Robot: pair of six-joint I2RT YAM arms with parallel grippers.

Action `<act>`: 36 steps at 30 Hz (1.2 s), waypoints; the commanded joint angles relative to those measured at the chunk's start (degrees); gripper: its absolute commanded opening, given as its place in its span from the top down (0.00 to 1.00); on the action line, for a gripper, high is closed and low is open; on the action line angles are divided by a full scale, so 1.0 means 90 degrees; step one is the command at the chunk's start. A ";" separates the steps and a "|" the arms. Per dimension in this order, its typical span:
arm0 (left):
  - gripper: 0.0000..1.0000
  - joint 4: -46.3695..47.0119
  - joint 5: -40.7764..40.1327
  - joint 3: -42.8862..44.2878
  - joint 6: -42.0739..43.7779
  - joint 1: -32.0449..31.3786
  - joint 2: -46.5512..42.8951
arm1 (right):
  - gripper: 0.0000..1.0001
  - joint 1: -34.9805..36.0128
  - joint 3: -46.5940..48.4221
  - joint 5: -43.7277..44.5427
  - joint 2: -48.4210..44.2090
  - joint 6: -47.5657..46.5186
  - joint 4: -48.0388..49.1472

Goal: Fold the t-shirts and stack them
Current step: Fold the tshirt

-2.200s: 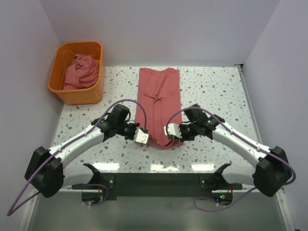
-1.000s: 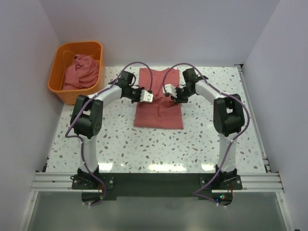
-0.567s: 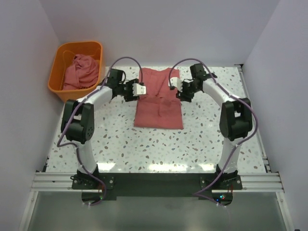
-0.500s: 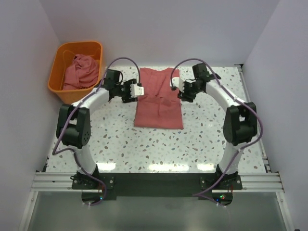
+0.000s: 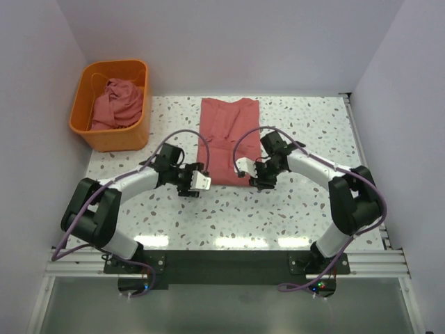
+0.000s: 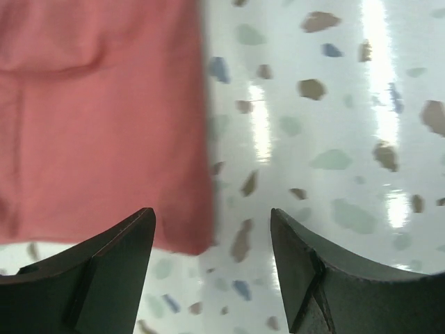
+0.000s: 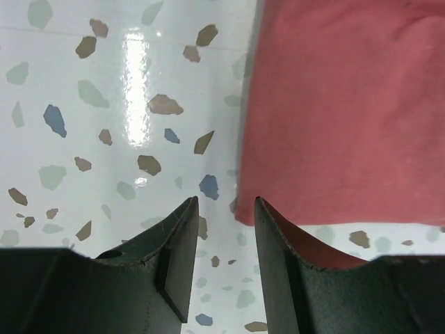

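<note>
1. The left hand (image 5: pixel 205 182) hangs released, fingers wide apart, over the near left corner of the folded t-shirt (image 5: pixel 229 136). The right hand (image 5: pixel 242 167) has a narrower gap, grips nothing, and sits at the near right corner.
2. The shirt lies flat in the middle of the speckled surface (image 5: pixel 306 132). Its long axis runs from the arms' side to the far edge. Which end holds the collar cannot be told.
3. Crumpled t-shirts (image 5: pixel 118 101) fill the orange basket (image 5: pixel 111 138) at far left.
4. Half a second ago both hands flanked the shirt's far half. Two seconds ago the shirt reached closer to the bases and was longer.
</note>
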 commanded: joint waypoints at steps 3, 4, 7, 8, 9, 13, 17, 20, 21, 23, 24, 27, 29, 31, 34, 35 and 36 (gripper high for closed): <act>0.28 0.1073 -0.0332 -0.0604 0.0178 -0.0382 -0.0329 | 0.58 0.0080 -0.0425 0.0408 0.0115 0.0222 0.0977; 0.28 0.1102 -0.0352 -0.0604 0.0149 -0.0392 -0.0299 | 0.58 0.0080 -0.0435 0.0428 0.0164 0.0212 0.1008; 0.30 0.1190 -0.0420 -0.0506 0.0090 -0.0402 -0.0123 | 0.58 0.0080 -0.0435 0.0477 0.0311 0.0153 0.1076; 0.30 0.1268 -0.0450 -0.0487 0.0080 -0.0402 -0.0075 | 0.59 0.0090 -0.0483 0.0467 0.0359 0.0153 0.1096; 0.31 0.1278 -0.0469 -0.0448 0.0071 -0.0402 -0.0006 | 0.59 0.0100 -0.0523 0.0467 0.0369 0.0144 0.1192; 0.39 0.1132 -0.0528 -0.0272 0.0197 -0.0402 0.0267 | 0.62 0.0178 -0.0679 0.0623 0.0555 0.0037 0.1369; 0.51 0.0996 -0.0665 -0.0135 0.0256 -0.0412 0.0609 | 0.71 0.0178 -0.0757 0.0818 0.0769 -0.0061 0.1496; 0.64 0.0956 -0.0860 -0.0067 0.0256 -0.0402 0.0756 | 0.84 0.0178 -0.0758 0.0906 0.0857 -0.0013 0.1623; 0.68 0.0946 -0.0909 -0.0038 0.0247 -0.0402 0.0804 | 0.88 0.0178 -0.0738 0.0916 0.0858 0.0007 0.1633; 0.80 0.0927 -0.0919 0.0021 0.0217 -0.0382 0.0776 | 1.00 0.0178 -0.0660 0.0916 0.0829 0.0114 0.1614; 0.84 0.0907 -0.0880 0.0050 0.0207 -0.0382 0.0747 | 1.00 0.0178 -0.0631 0.0916 0.0799 0.0163 0.1613; 1.00 0.0781 -0.0714 0.0254 0.0072 -0.0373 0.0512 | 1.00 0.0158 -0.0377 0.0819 0.0614 0.0329 0.1341; 1.00 0.0654 -0.0655 0.0421 -0.0055 -0.0353 0.0318 | 1.00 0.0110 -0.0086 0.0731 0.0400 0.0446 0.1136; 1.00 0.0421 -0.0509 0.0801 -0.0251 -0.0275 0.0210 | 1.00 0.0012 0.0295 0.0585 0.0205 0.0582 0.0814; 1.00 0.0040 -0.0440 0.1290 -0.0369 -0.0177 0.0044 | 1.00 -0.0134 0.0754 0.0535 0.0057 0.0612 0.0510; 1.00 -0.0059 -0.0431 0.1455 -0.0320 -0.0168 0.0004 | 1.00 -0.0183 0.0863 0.0535 0.0009 0.0593 0.0365; 1.00 -0.0118 -0.0430 0.1505 -0.0320 -0.0158 -0.0035 | 1.00 -0.0251 0.0970 0.0535 -0.0011 0.0593 0.0296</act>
